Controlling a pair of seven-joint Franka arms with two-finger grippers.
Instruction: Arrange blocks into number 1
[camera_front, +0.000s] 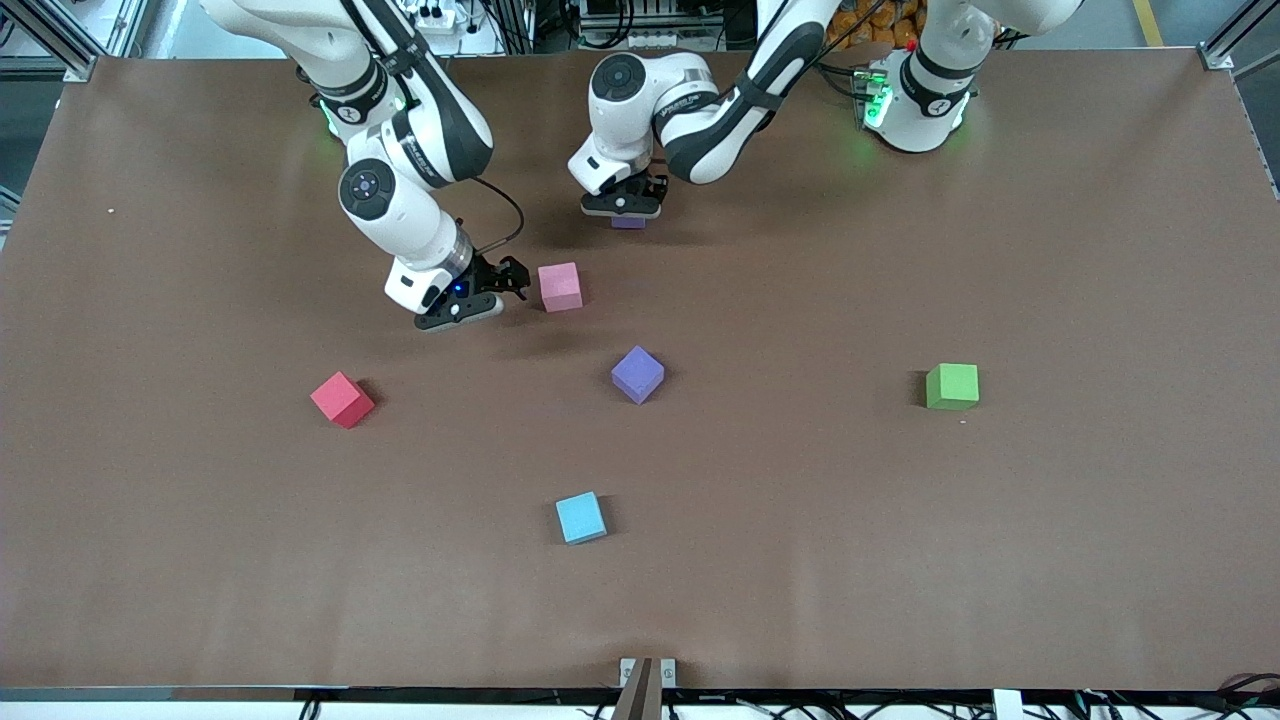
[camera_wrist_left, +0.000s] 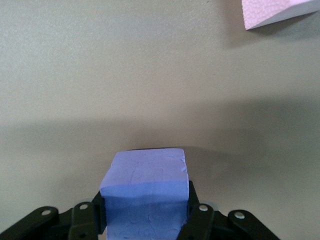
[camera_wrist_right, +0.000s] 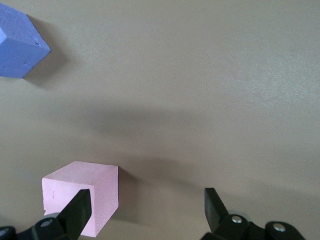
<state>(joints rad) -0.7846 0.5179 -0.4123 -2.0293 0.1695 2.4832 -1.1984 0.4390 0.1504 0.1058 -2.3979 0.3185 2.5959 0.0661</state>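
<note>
Near the robots' bases, the left gripper pinches a purple foam cube low over the brown desk — the right gripper, fingers spread, hangs beside a light pink foam cube.

A brown table carries scattered cubes. A pink cube, purple cube, red cube, green cube and light blue cube lie well apart on it.
</note>
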